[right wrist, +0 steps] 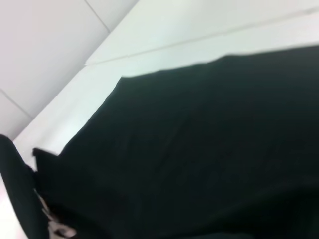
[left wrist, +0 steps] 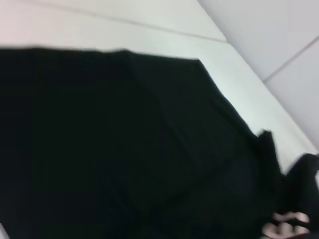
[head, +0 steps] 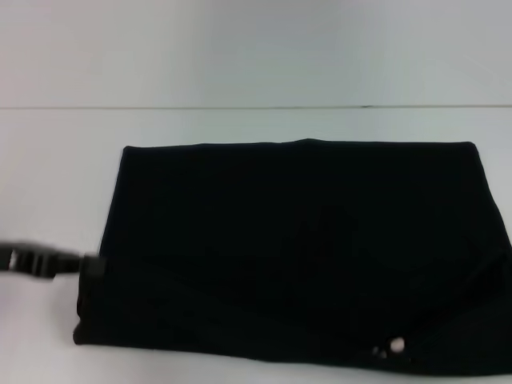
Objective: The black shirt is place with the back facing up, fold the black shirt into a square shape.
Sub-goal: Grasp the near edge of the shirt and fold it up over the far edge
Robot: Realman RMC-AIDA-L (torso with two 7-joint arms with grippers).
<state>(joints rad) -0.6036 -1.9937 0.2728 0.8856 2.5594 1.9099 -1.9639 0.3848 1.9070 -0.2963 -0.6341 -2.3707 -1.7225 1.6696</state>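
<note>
Head view shows the near hem of the black shirt (head: 296, 256) close to the robot, with a small pale speck (head: 388, 348), of what I cannot tell, lying against the dark cloth near the front right corner; whether the right tool is clenched or released I cannot tell. Just beyond, at the shirt's left edge, the left tool (head: 92, 266) reaches in from the side and meets the fabric border; its grip cannot be read either against the black cloth. Farther on, the shirt spreads as a wide, flat rectangle on the white desk (head: 240, 124), sleeves apparently already turned in, with faint diagonal creases crossing it. Its far edge lies straight, parallel to the desk's back line.

By my reading, the side folds look done and the crosswise fold is in hand. Next, both tools would need a firm hold on the cloth, then an even carry across so the edges meet squarely without dragging the lower layer.
</note>
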